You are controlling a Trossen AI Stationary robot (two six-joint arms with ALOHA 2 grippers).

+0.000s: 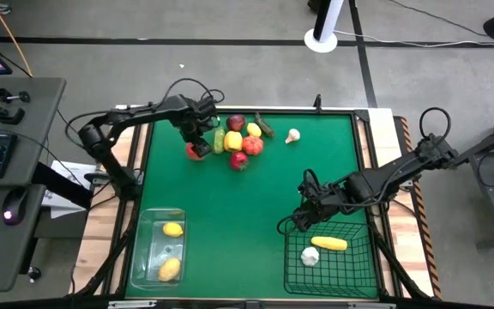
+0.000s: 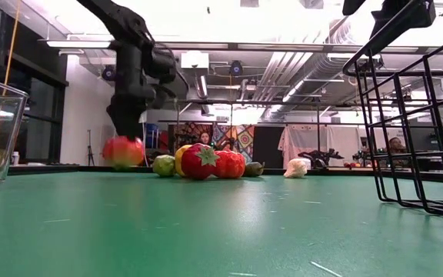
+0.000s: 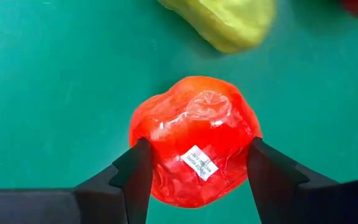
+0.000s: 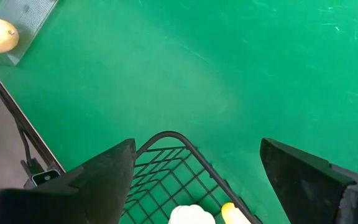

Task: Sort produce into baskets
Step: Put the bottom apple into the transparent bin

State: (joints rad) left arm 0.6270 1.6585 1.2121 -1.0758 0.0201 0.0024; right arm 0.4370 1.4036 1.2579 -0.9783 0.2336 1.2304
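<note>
Red and glossy, the apple (image 3: 192, 140) sits squarely between the left gripper's (image 3: 194, 171) two dark fingers, one pad against each flank, so the jaws look pinched on it with the sticker facing the wrist camera. From the low view the fruit (image 2: 123, 151) appears to be held above the green table (image 1: 230, 215), at the left end of the produce pile (image 1: 240, 142) near the far edge, just beside a green piece (image 1: 219, 141). It is roundish, so there is no long axis to worry about; the grip across its middle looks fair. The lift is already done, and the clear bin (image 1: 144, 249) lies straight back toward the near left corner, on this arm's own side. The right gripper (image 4: 194, 180) hangs with its jaws spread wide over the corner of the wire basket (image 1: 358, 275), well apart from the pile.
</note>
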